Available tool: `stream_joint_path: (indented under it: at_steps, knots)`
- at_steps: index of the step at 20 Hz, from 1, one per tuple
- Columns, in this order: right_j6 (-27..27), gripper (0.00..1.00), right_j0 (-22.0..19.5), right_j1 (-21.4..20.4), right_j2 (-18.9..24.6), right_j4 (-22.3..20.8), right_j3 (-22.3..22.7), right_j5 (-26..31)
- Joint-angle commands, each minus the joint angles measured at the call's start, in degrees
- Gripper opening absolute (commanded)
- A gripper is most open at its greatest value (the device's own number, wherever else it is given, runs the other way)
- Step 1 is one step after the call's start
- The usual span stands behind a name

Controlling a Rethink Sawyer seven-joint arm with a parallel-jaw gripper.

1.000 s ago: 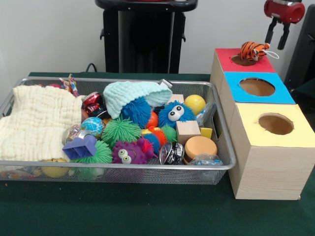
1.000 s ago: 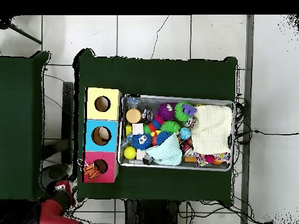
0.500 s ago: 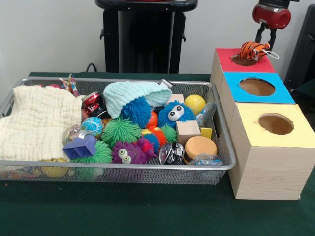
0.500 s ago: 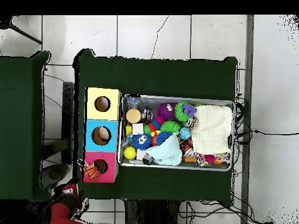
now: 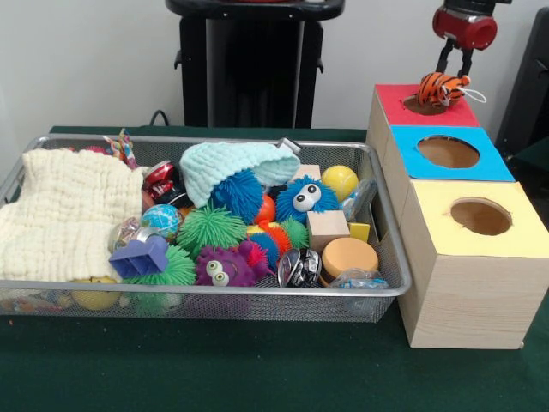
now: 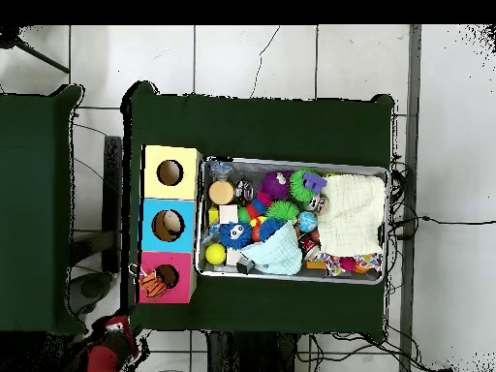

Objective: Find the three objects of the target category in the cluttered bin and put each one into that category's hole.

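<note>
- A wire mesh bin [image 5: 390, 287] sits on the green counter [image 5: 257, 369], with a cream knitted cloth [image 5: 64, 215] filling its left end.
- In the middle of the bin, a mint knitted cloth [image 5: 232, 167] lies over a blue spiky ball [image 5: 238, 196]; below it are a green spiky ball [image 5: 208, 227], a purple block [image 5: 140, 257] and a purple spiky toy with eyes [image 5: 225, 268].
- Toward the bin's right end are a blue googly-eyed spiky toy [image 5: 304, 197], a yellow ball [image 5: 340, 181], a wooden cube [image 5: 327, 229] and a round tan lid [image 5: 347, 257].
- Right of the bin stands a wooden box with a yellow-topped hole [image 5: 480, 216], a blue-topped hole [image 5: 448, 152] and a red-topped hole [image 5: 412, 106].
- A plush tiger [image 5: 441, 87], orange with black stripes and a thin white cord, rests on the rim of the red-topped hole, not dropped in.
- The red hand [image 5: 455, 60] hangs above the tiger's far side with its dark fingers parted and empty; a second ago it was further right, off past the box.
</note>
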Motion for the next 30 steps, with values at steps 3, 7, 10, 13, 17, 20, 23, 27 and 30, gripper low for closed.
stream_joint_path:
  at_steps: [3, 7, 10, 13, 17, 20, 23, 27, 30]
  knots:
    - [9.15, 1.00, -2.28, -1.72, 3.24, -0.96, 1.00, -0.51]
    - [6.96, 1.00, -2.15, -3.49, 0.26, -1.15, 0.53, 3.08]
    - [5.63, 1.00, -1.13, -4.40, -3.21, -1.37, -0.91, 7.19]
    - [4.82, 1.00, -0.54, -6.00, -6.68, -2.81, -2.44, 11.93]
    - [3.53, 1.00, -3.01, -9.37, -6.84, -5.06, -1.35, 13.59]
    - [2.76, 1.00, -5.54, -10.74, -5.53, -6.21, 0.20, 12.74]
    - [3.24, 1.00, -7.42, -10.63, -3.81, -6.86, 0.76, 11.15]
    - [5.10, 1.00, -7.13, -6.85, -3.44, -6.81, -1.59, 9.90]
    - [5.84, 1.00, -5.85, -5.52, -4.35, -6.46, -3.17, 10.67]
